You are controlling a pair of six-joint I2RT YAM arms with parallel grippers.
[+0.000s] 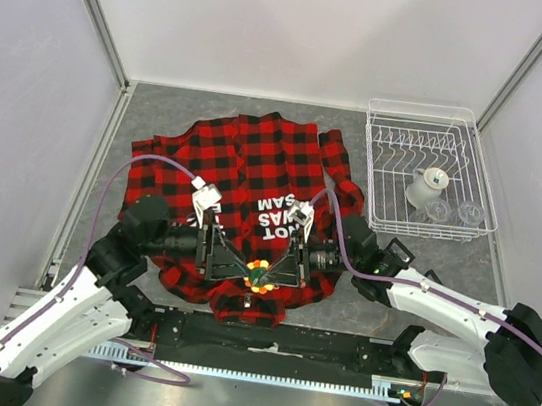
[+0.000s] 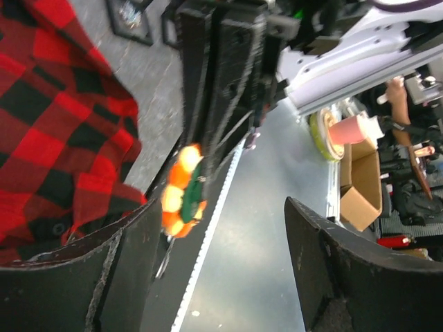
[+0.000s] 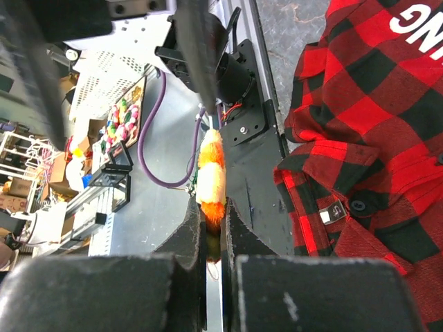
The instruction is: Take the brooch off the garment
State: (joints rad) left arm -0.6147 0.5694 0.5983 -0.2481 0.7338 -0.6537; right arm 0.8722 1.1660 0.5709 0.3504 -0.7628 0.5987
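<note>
The brooch [image 1: 258,278], a small orange, yellow and green flower, is pinched between the fingers of my right gripper [image 1: 273,272], which is shut on it. In the right wrist view the brooch [image 3: 211,176] sticks out above the closed right gripper [image 3: 211,207], apart from the plaid cloth [image 3: 367,104]. My left gripper [image 1: 234,265] faces it from the left, open. In the left wrist view the brooch [image 2: 183,194] hangs just past the left finger of that gripper [image 2: 221,207], touching neither finger. The garment [image 1: 247,159] lies spread flat, with its collar [image 2: 55,124] beside the left finger.
A white wire dish rack [image 1: 432,170] holding a few cups stands at the back right. A black rail [image 1: 272,340] runs along the table's near edge, just below the grippers. Grey walls close in the left, right and back.
</note>
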